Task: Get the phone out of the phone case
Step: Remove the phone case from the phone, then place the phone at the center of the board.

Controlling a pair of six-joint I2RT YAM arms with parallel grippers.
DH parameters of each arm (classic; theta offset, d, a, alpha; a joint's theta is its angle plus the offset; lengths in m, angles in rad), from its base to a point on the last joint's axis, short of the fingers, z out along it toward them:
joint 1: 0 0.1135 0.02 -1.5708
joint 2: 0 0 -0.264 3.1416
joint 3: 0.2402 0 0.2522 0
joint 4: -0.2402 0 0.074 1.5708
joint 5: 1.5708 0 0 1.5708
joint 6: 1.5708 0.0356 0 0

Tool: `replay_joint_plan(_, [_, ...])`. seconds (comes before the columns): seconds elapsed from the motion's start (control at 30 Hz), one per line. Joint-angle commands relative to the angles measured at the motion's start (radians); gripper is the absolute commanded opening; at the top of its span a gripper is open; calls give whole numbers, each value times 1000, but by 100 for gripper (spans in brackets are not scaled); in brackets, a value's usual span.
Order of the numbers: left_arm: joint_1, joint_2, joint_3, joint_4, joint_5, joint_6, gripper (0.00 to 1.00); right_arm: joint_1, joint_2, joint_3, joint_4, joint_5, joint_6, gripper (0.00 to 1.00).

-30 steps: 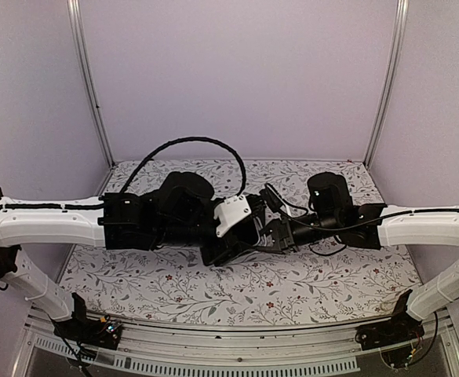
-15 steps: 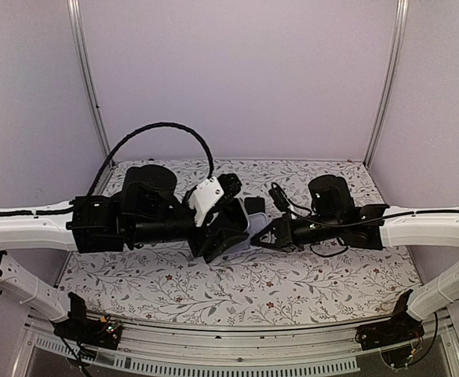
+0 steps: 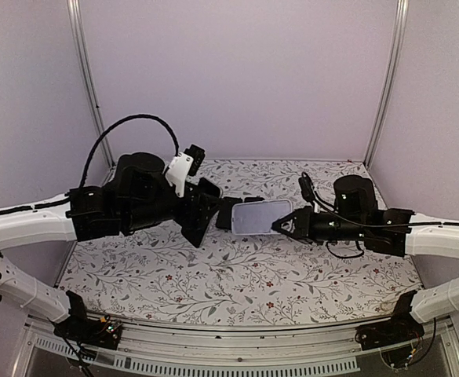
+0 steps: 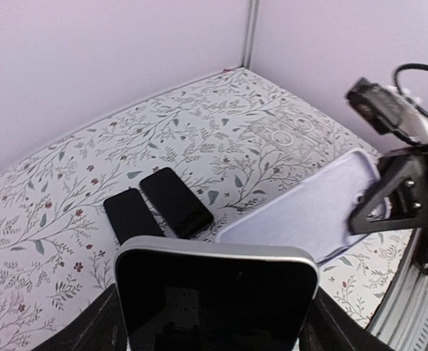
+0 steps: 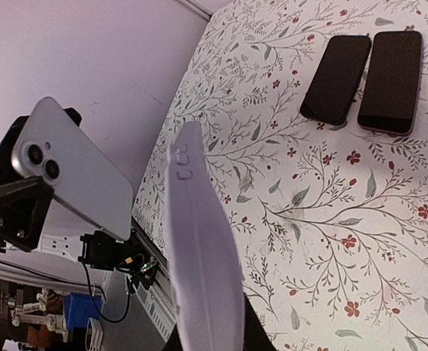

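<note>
Two pincers each grip one part. The left pincer (image 3: 210, 214) clamps the phone (image 4: 217, 300). The right pincer (image 3: 285, 225) pinches the empty phone case (image 3: 262, 217), raised over the tabletop (image 3: 213, 283) at mid-frame in the top view. Black phones (image 5: 338, 77) lie side by side at the upper right of the right wrist view.

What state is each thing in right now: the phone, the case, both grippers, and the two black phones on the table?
phone: out of the case, held in the air
phone case: empty, held off the table by one end
left gripper: shut on the phone
right gripper: shut on the phone case
two black phones: lying flat side by side on the table, untouched
</note>
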Motion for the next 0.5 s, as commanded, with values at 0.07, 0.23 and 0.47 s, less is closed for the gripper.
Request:
replay_joint_plan(0.07, [168, 76, 101, -110, 12, -208, 35, -38, -153, -53, -56, 166, 15, 0])
replay_joint_plan(0.23, [272, 216, 178, -175, 72, -255, 34, -52, -243, -70, -97, 211, -2, 1])
replay_joint_plan(0.47, [384, 437, 319, -206, 107, -272, 34, -56, -339, -68, -173, 234, -29, 1])
